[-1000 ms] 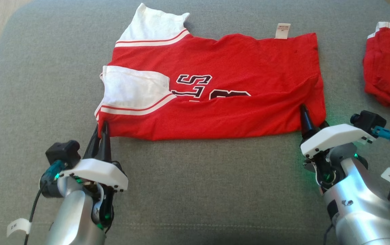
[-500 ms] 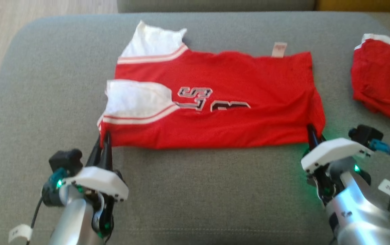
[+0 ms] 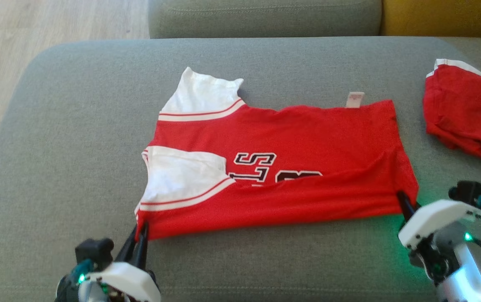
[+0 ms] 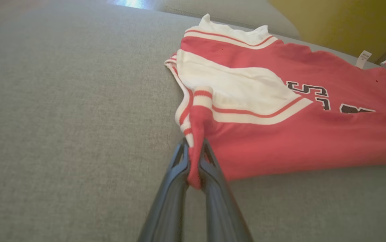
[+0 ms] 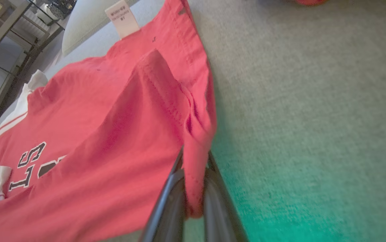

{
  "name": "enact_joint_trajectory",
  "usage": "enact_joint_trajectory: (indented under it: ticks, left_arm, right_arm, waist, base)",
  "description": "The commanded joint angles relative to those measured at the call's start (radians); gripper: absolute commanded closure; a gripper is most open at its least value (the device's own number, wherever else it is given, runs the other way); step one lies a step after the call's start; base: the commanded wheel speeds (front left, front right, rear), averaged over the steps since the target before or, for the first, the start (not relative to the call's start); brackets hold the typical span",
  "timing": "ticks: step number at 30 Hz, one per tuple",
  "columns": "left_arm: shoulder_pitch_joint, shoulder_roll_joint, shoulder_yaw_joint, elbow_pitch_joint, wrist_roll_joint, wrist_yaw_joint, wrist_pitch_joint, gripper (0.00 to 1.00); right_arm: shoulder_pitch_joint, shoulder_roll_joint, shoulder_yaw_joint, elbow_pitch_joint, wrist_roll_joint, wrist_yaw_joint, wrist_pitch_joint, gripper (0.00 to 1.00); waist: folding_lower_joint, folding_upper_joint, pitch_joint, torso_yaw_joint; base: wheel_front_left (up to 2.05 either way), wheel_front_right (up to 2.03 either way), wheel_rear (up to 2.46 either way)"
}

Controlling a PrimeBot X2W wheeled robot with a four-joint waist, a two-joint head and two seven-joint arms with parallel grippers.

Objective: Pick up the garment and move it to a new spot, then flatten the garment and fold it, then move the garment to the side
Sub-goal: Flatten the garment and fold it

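The garment [image 3: 290, 167] is a red jersey with white striped sleeve panels, black lettering and a white label [image 3: 355, 100]. It lies folded lengthwise on the grey cushion [image 3: 64, 138]. My left gripper [image 3: 140, 231] is shut on its near left corner, with red cloth pinched between the fingers [image 4: 194, 158]. At the near right corner my right gripper [image 3: 403, 204] is shut on the hem, a fold of which stands up between the fingers [image 5: 194, 161]. The garment [image 5: 112, 141] slopes up from the cushion toward that grip.
A smaller plain red bundle [image 3: 466, 111] with white trim lies at the cushion's right edge. Behind are a grey back cushion [image 3: 265, 16] and a yellow one [image 3: 445, 16]. Wooden floor [image 3: 35, 25] lies to the left. Open grey cushion [image 4: 61, 117] stretches left of the garment.
My right gripper has gone from open around the near right corner to shut on it. The head camera has tilted up, so the whole scene sits lower in view.
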Motion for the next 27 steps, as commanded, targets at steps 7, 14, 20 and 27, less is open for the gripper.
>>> enact_joint_trajectory:
  ticks: [7,14,20,27]
  left_arm:
    - [0.069,0.023,-0.006,-0.131,0.002,-0.009,0.046,1.00]
    - [0.104,0.016,-0.016,-0.180,-0.013,0.010,0.072,0.17]
    - [0.100,0.013,-0.008,-0.224,-0.017,0.033,0.050,0.00]
    - [0.054,0.002,0.052,-0.331,-0.050,0.075,-0.019,0.00]
  right_arm:
    - [0.158,-0.035,-0.049,-0.245,-0.047,-0.001,0.130,1.00]
    - [0.298,0.046,-0.182,-0.477,-0.153,-0.001,0.237,0.00]
    - [0.311,0.111,-0.264,-0.618,-0.233,-0.001,0.271,0.00]
    - [0.282,0.123,-0.218,-0.729,-0.267,-0.001,0.150,0.00]
  waist:
    - [0.0000,-0.0001,-0.007,0.009]
    - [0.0000,-0.0001,-0.024,0.014]
    - [0.0000,-0.0001,-0.033,0.012]
    - [0.0000,-0.0001,-0.042,0.012]
  base:
    - [0.00,0.00,0.00]
    - [0.00,0.00,0.00]
    - [0.00,0.00,0.00]
    - [0.00,0.00,0.00]
